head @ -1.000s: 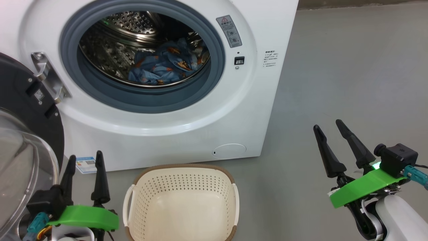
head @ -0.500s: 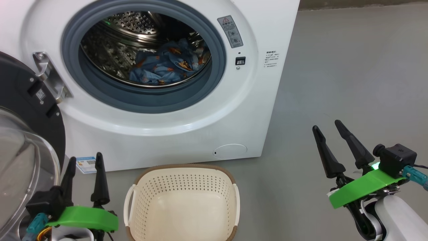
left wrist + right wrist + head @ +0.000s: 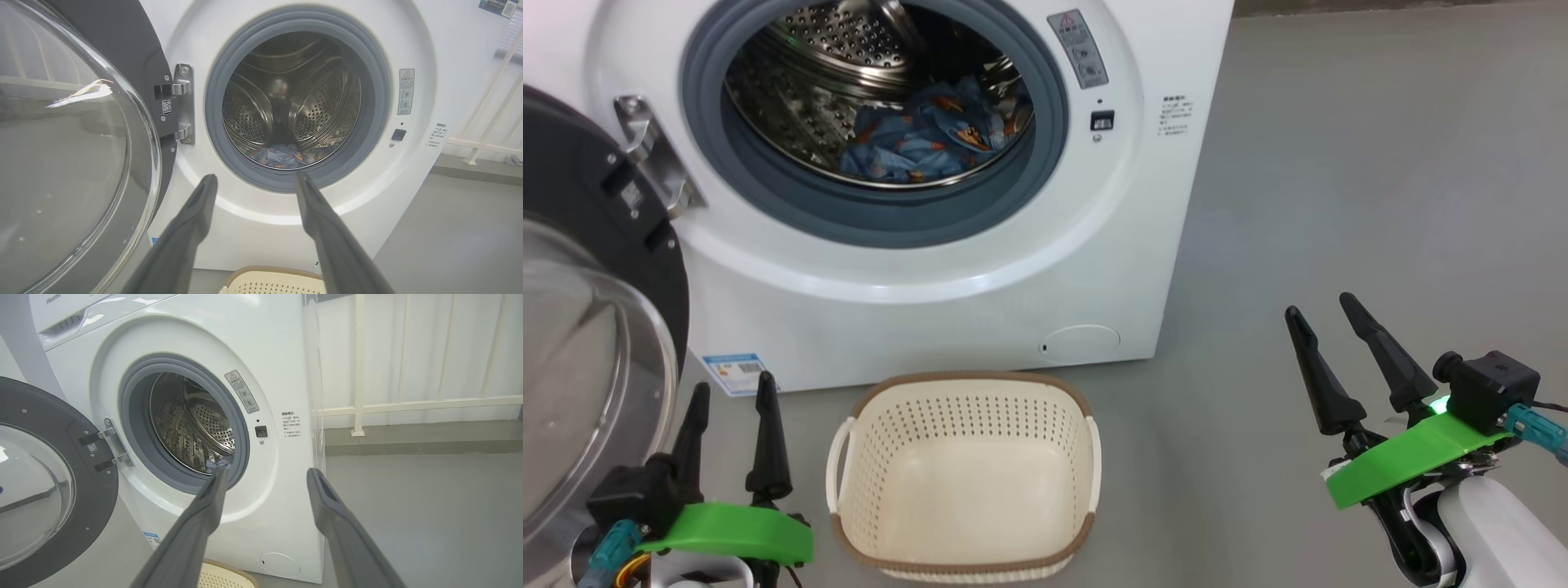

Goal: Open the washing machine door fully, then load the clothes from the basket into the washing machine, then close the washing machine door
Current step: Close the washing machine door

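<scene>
Left gripper (image 3: 731, 389), right gripper (image 3: 1320, 309): both spread wide, holding nothing. Door (image 3: 596, 310) swung open (at left). Clothes (image 3: 931, 135) inside washing machine (image 3: 931, 310); basket (image 3: 968, 378) on floor (image 3: 1339, 163) in front.

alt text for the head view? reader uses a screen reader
A white front-loading washing machine stands with its door swung open to the left and blue bear-print clothes lying in the drum. An empty cream basket sits on the grey floor before it, between the robot's open left gripper and open right gripper.

Head view from above, both wrist views low, all toward the washing machine (image 3: 931, 310)
</scene>
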You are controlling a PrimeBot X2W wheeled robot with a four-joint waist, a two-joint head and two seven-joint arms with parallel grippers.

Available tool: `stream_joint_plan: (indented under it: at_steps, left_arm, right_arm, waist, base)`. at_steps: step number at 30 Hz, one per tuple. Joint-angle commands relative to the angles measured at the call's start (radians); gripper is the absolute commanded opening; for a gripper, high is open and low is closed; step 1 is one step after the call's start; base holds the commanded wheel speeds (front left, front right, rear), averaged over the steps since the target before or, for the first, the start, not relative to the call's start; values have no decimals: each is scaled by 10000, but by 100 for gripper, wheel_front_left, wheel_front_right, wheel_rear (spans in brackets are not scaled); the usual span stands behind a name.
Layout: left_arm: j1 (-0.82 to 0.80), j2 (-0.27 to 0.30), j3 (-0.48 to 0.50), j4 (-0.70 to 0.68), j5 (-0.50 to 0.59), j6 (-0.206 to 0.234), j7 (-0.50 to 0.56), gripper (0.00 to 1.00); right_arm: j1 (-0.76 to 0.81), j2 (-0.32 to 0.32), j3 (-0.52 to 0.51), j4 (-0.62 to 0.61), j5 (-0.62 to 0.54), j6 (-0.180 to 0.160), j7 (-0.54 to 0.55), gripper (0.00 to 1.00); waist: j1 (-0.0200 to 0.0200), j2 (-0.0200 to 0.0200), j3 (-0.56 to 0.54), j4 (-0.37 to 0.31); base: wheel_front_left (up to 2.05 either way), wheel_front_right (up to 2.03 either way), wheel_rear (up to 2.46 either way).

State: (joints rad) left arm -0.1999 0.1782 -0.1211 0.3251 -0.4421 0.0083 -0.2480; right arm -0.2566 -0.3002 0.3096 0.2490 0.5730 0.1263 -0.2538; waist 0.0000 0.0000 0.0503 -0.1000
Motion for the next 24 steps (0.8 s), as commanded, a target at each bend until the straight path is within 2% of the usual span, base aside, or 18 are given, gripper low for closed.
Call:
stream_joint_plan:
  at_steps: [1,8,24]
  left_arm:
    - [-271,221,377,-156,-31,-52,-129,100]
    - [-277,186,379,-139,-10,-68,-133,100]
    - [-260,140,356,-26,69,-81,-136,100]
  right_arm:
    - [-210,-84,105,-199,132,44,-80,100]
    - [-178,-67,88,-216,115,44,-80,100]
    - [-152,-87,199,-184,134,44,-80,100]
  waist:
    - [0,0,0,5]
    - [0,0,-3,39]
    - [0,0,-118,93]
  base:
    - [-120,120,0]
    - [-65,65,0]
    - [-1,1,0]
